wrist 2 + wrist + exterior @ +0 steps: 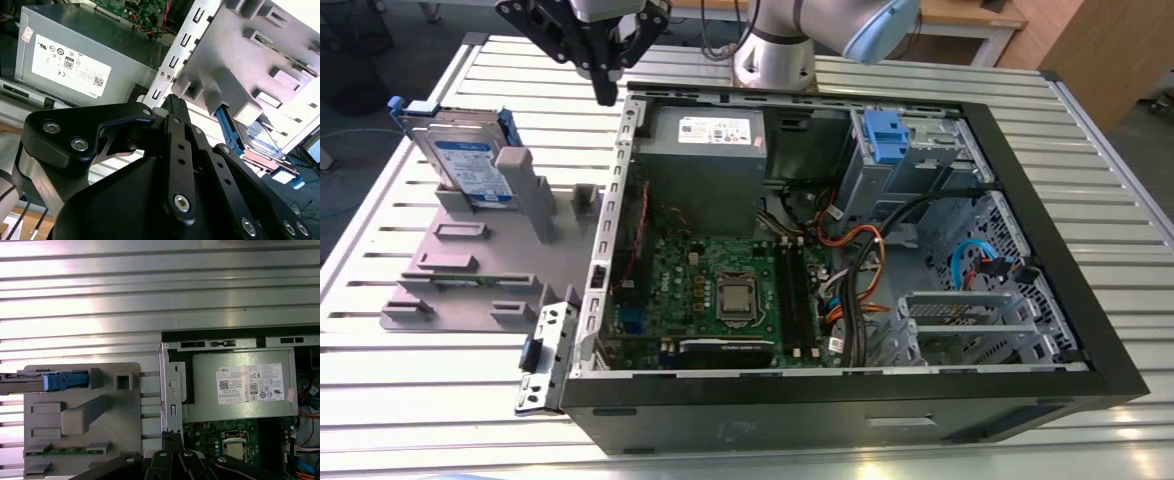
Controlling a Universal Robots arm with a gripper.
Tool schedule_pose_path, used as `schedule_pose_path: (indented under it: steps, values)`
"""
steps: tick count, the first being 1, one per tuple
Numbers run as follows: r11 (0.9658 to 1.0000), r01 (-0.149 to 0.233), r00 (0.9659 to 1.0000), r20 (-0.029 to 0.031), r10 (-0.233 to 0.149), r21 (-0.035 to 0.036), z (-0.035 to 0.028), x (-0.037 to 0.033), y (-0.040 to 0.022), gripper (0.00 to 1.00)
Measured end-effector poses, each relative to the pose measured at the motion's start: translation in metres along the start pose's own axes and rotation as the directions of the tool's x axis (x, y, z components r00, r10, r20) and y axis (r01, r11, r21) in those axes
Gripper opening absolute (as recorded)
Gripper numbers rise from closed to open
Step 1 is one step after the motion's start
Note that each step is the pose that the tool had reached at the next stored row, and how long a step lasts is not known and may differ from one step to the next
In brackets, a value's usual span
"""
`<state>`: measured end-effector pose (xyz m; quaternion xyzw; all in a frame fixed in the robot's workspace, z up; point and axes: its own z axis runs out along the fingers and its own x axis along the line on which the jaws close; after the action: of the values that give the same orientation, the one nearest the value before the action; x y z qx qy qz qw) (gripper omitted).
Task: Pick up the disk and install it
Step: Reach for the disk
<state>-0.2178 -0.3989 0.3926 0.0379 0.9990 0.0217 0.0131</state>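
Upright in its grey holder (467, 265), the disk (464, 160) stands apart from the pressed-together claw (604, 95).

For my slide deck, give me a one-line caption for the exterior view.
Robot gripper hovers by a corner of the open computer case, while the disk stands upright in its grey holder.

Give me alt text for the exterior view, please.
The disk stands upright in a grey holder on a slatted table, beside an open computer case. The arm's closed jaws hang empty by the case's far corner.
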Motion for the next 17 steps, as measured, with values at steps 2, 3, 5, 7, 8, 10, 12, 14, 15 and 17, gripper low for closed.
schedule_pose_path:
  steps: [2, 3, 5, 7, 8, 10, 12, 14, 15, 17]
  values:
    - [1.0, 0.0, 1.0, 0.0, 0.0, 0.0001, 0.0, 0.0003, 0.0, 0.11]
    - [1.0, 0.0, 1.0, 0.0, 0.0, 0.0001, 0.0, 0.0005, 0.0, 0.11]
    - [1.0, 0.0, 1.0, 0.0, 0.0, 0.0001, 0.0, 0.0009, -0.0001, 0.11]
    - [1.0, 0.0, 1.0, 0.0, 0.0, 0.0, 0.0, 0.0013, -0.0001, 0.11]
    - [1.0, 0.0, 1.0, 0.0, 0.0, 0.0, 0.0, 0.0015, -0.0001, 0.11]
    - [1.0, 0.0, 1.0, 0.0, 0.0, 0.0001, -0.0001, 0.0019, -0.0001, 0.11]
    - [1.0, 0.0, 1.0, -0.0001, 0.0, 0.0, -0.0001, 0.0023, -0.0002, 0.11]
    - [1.0, 0.0, 1.0, 0.0, 0.0, 0.0, 0.0, 0.0027, -0.0002, 0.11]
    - [1.0, 0.0, 1.0, -0.0001, 0.0, 0.0001, -0.0001, 0.0032, -0.0002, 0.11]
    - [1.0, 0.0, 1.0, 0.0, 0.0, 0.0, -0.0001, 0.004, -0.0003, 0.11]
